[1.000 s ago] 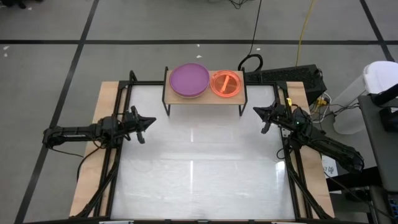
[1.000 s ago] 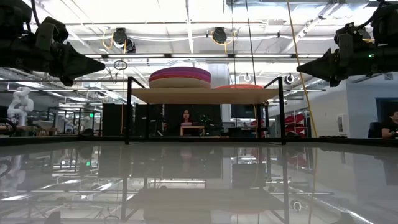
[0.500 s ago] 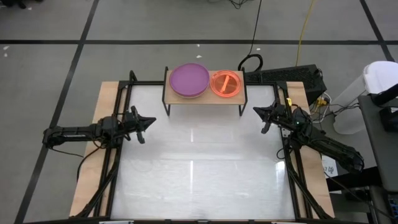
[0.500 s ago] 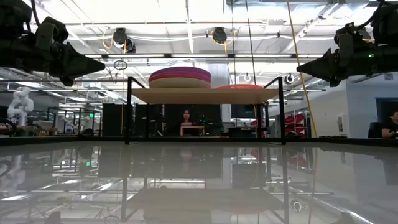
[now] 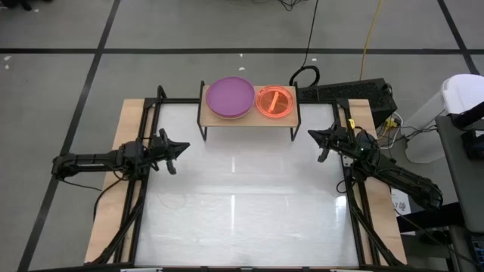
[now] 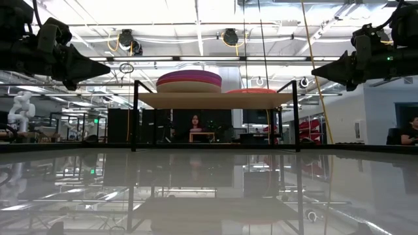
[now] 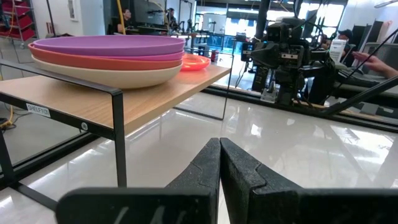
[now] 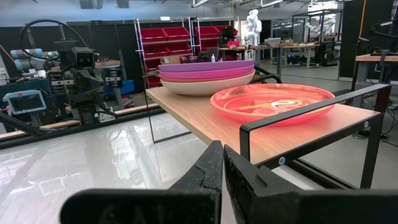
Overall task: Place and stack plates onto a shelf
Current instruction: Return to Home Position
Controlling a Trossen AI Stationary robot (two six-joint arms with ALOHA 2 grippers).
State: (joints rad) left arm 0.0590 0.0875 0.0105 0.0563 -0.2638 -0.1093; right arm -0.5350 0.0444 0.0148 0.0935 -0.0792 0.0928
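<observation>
The plates are sitting in two piles on the shelf (image 5: 253, 121): a taller purple-topped pile (image 5: 230, 97) toward its left end, with a salmon and a beige plate showing beneath, and a lower orange-topped pile (image 5: 275, 101) just beside it, toward the right end. The left gripper (image 7: 219, 149) is hanging in front of the shelf's left end, well apart, fingers pressed together on nothing. The right gripper (image 8: 219, 152) is mirroring it off the right end, likewise clenched and empty. The plates are looking light, stiff and glossy, so probably slippery, and nesting is probably steadying each pile. Any further pick is likely calling for a pinch across the top plate's raised rim, since the shallow bowl is offering no purchase.
</observation>
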